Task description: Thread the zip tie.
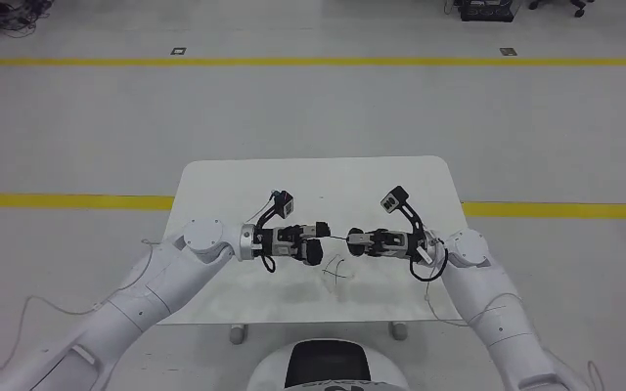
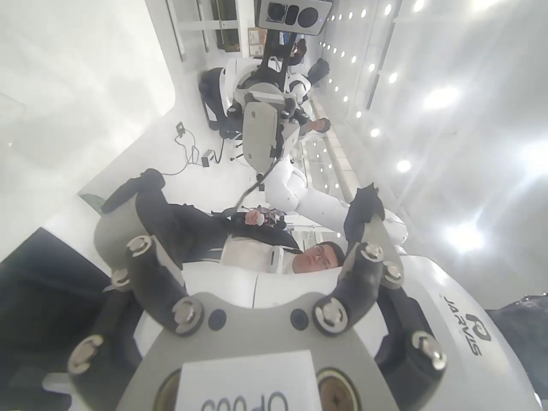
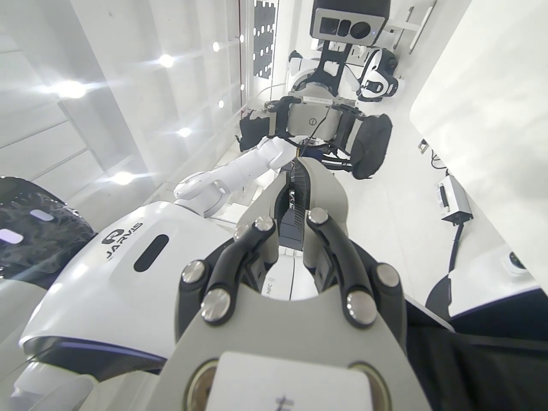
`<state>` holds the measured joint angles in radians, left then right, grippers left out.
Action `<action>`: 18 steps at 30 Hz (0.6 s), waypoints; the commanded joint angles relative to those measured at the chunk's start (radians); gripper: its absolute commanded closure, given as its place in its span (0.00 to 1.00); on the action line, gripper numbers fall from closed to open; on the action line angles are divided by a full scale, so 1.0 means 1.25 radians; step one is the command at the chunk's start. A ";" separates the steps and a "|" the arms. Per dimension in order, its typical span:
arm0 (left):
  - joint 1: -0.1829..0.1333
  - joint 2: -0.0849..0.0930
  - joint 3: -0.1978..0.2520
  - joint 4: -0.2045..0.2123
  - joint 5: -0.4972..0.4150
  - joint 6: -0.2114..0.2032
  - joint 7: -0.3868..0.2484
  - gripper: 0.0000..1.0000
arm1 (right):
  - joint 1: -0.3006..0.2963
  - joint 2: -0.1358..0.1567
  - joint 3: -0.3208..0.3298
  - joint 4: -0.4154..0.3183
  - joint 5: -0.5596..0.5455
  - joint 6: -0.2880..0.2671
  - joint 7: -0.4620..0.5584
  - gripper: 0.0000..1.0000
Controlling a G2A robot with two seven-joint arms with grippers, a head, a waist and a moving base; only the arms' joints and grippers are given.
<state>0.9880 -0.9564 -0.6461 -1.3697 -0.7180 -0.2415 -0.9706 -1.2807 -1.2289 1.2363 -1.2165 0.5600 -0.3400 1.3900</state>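
Observation:
Over the white table point(image 1: 293, 186) my two grippers face each other, tip to tip. My right gripper point(image 3: 299, 164) is shut on a thin black zip tie point(image 3: 319, 123), whose free end sticks out toward the left gripper. In the top view the zip tie point(image 1: 337, 238) bridges the small gap between the right gripper point(image 1: 354, 240) and the left gripper point(image 1: 318, 242). My left gripper point(image 2: 252, 196) is open wide with nothing between its black-padded fingers point(image 2: 364, 207). The zip tie point(image 2: 248, 193) reaches toward that opening.
Thin dark curved lines point(image 1: 337, 269) show on the table just below the grippers; I cannot tell whether they are a shadow or a strand. The table's near edge point(image 1: 293, 318) lies close behind both arms.

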 commanded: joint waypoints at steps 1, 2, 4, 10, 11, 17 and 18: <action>-0.002 -0.001 0.000 0.000 0.017 -0.008 0.006 0.00 | 0.001 0.001 -0.002 0.001 0.002 0.000 0.000 1.00; -0.002 -0.001 0.000 0.000 0.017 -0.008 0.006 0.00 | 0.001 0.001 -0.002 0.001 0.002 0.000 0.000 1.00; -0.002 -0.001 0.000 0.000 0.017 -0.008 0.006 0.00 | 0.001 0.001 -0.002 0.001 0.002 0.000 0.000 1.00; 0.013 -0.006 0.000 -0.009 -0.019 0.022 0.013 0.00 | -0.008 0.002 -0.017 -0.022 -0.002 0.012 -0.014 1.00; 0.012 -0.007 0.000 -0.007 -0.026 0.025 0.007 0.00 | -0.007 0.002 -0.020 -0.021 0.001 0.013 -0.011 1.00; 0.009 -0.015 0.000 0.004 -0.030 0.024 0.001 0.00 | 0.006 0.001 -0.041 -0.004 0.017 0.006 -0.001 1.00; 0.009 -0.016 0.000 0.006 -0.029 0.025 0.000 0.00 | 0.008 0.001 -0.043 -0.002 0.020 0.003 0.000 1.00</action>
<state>0.9996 -0.9754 -0.6467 -1.3648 -0.7564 -0.2115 -0.9689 -1.2736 -1.2275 1.1855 -1.2221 0.5811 -0.3331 1.3890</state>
